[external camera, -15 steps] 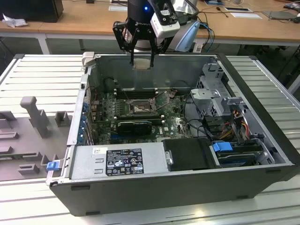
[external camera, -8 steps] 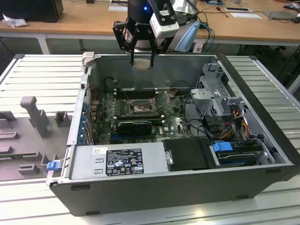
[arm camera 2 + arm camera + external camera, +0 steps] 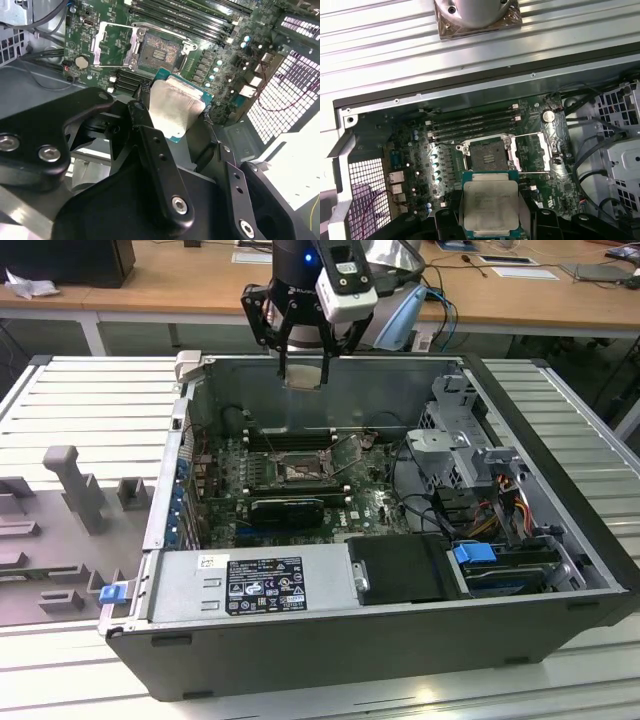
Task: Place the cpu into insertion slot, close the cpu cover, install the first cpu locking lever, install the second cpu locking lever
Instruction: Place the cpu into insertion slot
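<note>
My gripper [image 3: 302,368] hangs above the open computer case, over its back wall, shut on the cpu [image 3: 302,377]. In both wrist views the cpu [image 3: 175,107] [image 3: 490,204] shows its pale silvery top and green edge, pinched between the two black fingers [image 3: 141,107]. The insertion slot [image 3: 298,471] [image 3: 158,52] [image 3: 487,155] lies bare on the green motherboard below, its dark pin field exposed. The cpu cover [image 3: 100,47] [image 3: 516,152] is swung open and rests beside the slot. The cpu is held well clear of the board.
Long black memory slots [image 3: 470,125] run beside the socket, and a black expansion card [image 3: 288,508] sits on its other side. A power supply [image 3: 250,585], drive cage [image 3: 455,445] and cables [image 3: 510,500] crowd the case. Grey fixtures [image 3: 70,485] stand on the table at the exterior view's left.
</note>
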Available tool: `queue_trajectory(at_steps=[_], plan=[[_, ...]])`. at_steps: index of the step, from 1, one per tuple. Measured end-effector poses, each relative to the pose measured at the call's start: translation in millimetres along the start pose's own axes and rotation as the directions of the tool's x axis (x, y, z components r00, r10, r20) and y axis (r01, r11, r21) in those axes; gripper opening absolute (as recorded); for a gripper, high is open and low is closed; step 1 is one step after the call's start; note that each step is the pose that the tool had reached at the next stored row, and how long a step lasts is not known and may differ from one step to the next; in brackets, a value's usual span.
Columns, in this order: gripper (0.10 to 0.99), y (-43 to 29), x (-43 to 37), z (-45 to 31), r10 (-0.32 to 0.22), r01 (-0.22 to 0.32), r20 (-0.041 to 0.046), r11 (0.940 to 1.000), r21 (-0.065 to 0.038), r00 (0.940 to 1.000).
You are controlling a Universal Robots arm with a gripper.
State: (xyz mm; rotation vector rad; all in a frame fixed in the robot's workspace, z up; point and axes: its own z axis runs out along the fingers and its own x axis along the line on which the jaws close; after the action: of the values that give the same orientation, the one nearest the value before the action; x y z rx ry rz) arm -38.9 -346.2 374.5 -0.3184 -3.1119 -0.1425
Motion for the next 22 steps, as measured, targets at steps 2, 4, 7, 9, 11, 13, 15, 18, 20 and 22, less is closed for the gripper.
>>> queue_trajectory(at_steps=[2, 4, 7, 9, 11, 13, 15, 18, 20, 22], plan=[[0.529, -0.1, 0.0, 0.8, 0.005, -0.005, 0.0004, 1.0000, 0.000, 1.0000], [0.529, -0.2, 0.0, 1.6, 0.006, -0.006, 0.0005, 1.0000, 0.000, 1.0000], [0.529, -0.2, 0.0, 1.8, 0.012, -0.012, 0.0011, 0.9999, 0.000, 0.9999], [0.529, -0.1, 0.0, 1.8, 0.024, -0.024, 0.0022, 0.9997, 0.000, 0.9997], [0.529, -0.2, 0.0, 1.8, 0.034, -0.034, 0.0030, 0.9994, -0.001, 0.9994], [0.529, -0.2, 0.0, 1.8, 0.049, -0.049, 0.0045, 0.9988, -0.001, 0.9988], [0.529, -0.2, 0.0, 1.8, 0.061, -0.061, 0.0055, 0.9981, -0.001, 0.9981], [0.529, -0.2, 0.0, 1.8, 0.074, -0.074, 0.0066, 0.9972, -0.002, 0.9972], [0.529, -0.2, 0.0, 1.8, 0.086, -0.086, 0.0077, 0.9963, -0.002, 0.9963], [0.529, -0.2, 0.0, 1.8, 0.094, -0.094, 0.0084, 0.9956, -0.002, 0.9956]])
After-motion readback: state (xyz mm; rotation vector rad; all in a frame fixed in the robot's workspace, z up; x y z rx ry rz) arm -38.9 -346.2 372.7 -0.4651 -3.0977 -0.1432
